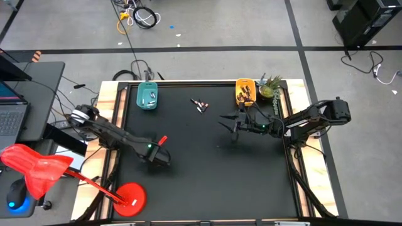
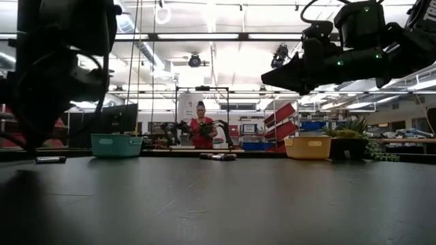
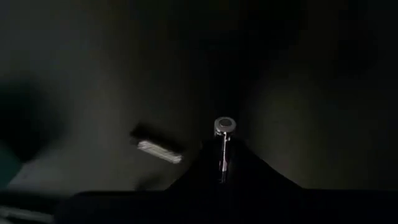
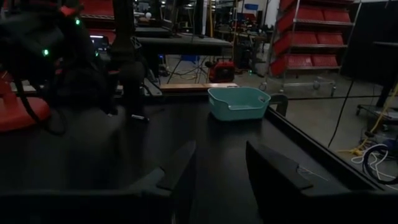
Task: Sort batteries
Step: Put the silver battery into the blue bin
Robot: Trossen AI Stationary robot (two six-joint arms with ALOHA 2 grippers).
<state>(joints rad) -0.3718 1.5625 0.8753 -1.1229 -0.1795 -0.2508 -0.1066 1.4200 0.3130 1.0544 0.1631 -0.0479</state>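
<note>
My left gripper (image 1: 161,154) hangs low over the near left of the black table (image 1: 207,182), shut on a thin silvery battery (image 3: 222,149). Another battery (image 3: 158,150) lies flat on the table just beside it and also shows in the low view (image 2: 51,160). Three or so loose batteries (image 1: 200,105) lie at the far middle, and they show in the low view too (image 2: 218,156). My right gripper (image 1: 229,122) is open and empty, raised above the table right of centre (image 4: 221,177). My left gripper pinches the battery between its two fingertips (image 3: 205,174). The battery lies along the fingers. Its round silvery end (image 3: 224,125) sticks out past the tips. The fingers hide the rest of it. It is clear of the table.
A teal tray (image 1: 147,95) stands at the far left and holds pale batteries. A yellow tray (image 1: 245,91) at the far right holds dark ones. A potted plant (image 1: 270,88) stands right of it. A person in red (image 2: 201,129) stands far behind the table.
</note>
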